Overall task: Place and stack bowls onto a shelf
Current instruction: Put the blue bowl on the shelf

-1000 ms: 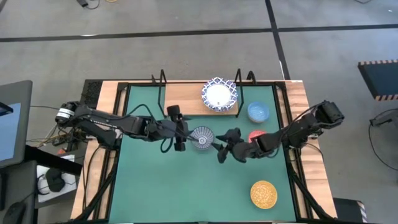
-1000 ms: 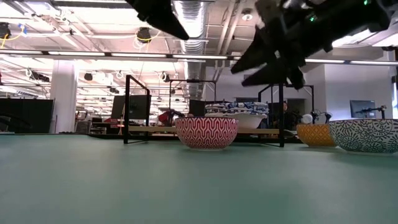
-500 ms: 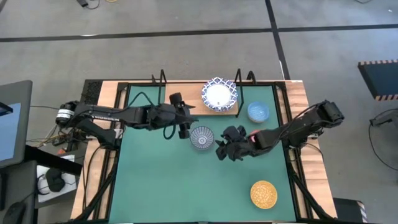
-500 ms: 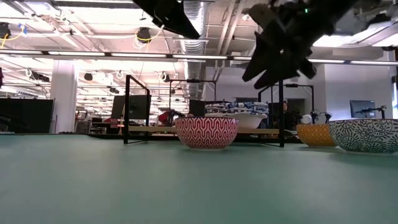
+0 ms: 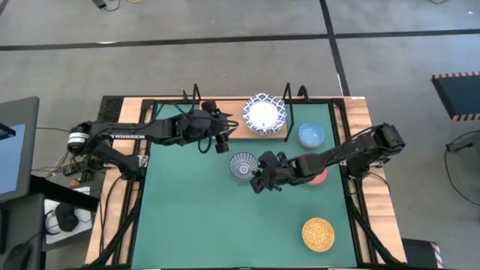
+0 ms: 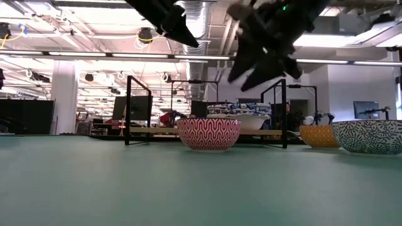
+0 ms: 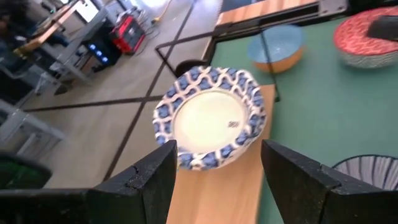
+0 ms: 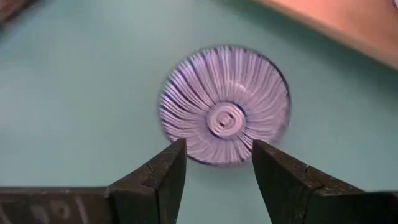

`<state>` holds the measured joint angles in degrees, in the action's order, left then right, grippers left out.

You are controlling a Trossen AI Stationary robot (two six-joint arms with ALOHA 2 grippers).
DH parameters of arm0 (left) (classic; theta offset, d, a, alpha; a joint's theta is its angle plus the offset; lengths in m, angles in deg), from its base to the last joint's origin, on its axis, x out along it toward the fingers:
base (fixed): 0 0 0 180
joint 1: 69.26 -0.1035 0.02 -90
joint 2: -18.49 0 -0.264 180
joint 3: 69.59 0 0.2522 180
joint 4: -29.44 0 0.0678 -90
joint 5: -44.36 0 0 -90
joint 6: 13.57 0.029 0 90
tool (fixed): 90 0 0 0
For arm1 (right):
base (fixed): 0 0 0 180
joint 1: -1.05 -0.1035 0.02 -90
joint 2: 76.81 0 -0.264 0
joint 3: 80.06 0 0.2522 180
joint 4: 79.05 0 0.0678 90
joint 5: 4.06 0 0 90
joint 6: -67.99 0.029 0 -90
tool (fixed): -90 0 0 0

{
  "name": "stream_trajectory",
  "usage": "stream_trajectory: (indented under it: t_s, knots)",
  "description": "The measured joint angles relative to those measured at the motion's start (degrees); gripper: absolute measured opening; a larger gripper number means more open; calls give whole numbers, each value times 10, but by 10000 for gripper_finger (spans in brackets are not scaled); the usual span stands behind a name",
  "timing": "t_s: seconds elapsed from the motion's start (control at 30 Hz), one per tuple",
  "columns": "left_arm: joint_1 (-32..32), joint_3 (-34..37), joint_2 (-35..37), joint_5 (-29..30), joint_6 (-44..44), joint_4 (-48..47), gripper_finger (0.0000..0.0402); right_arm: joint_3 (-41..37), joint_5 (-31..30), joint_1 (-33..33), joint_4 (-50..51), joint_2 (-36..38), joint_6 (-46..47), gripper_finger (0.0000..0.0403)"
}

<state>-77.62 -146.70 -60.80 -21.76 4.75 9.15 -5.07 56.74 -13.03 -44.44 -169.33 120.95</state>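
Bowls: 5 total, 1 on shelf [image 5: 225,127]; left claw [image 5: 220,139] & right claw [image 5: 259,180] both spread.

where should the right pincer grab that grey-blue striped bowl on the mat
By the rim, coming from above. The grey-blue striped bowl sits upright and alone on the green mat, mouth up, so its thin edge is free all round. The right pincer hangs open beside it; one finger inside the wall and one outside would probably hold best.

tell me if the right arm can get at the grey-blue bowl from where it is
Probably yes: the right gripper hovers open beside the grey-blue bowl, which sits alone on the green mat with nothing between them.
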Motion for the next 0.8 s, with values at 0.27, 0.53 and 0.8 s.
stream_trajectory:
  t_s: [0.27,0.53,0.8]
  knots:
    - [-20,-1,62,62,-45,-82,218,23,0,29,25,-84,14,207]
    - [-34,0,82,49,-65,-62,218,24,51,85,39,-101,22,200]
    - [-74,0,80,23,-66,-44,218,24,106,125,38,-106,-7,117]
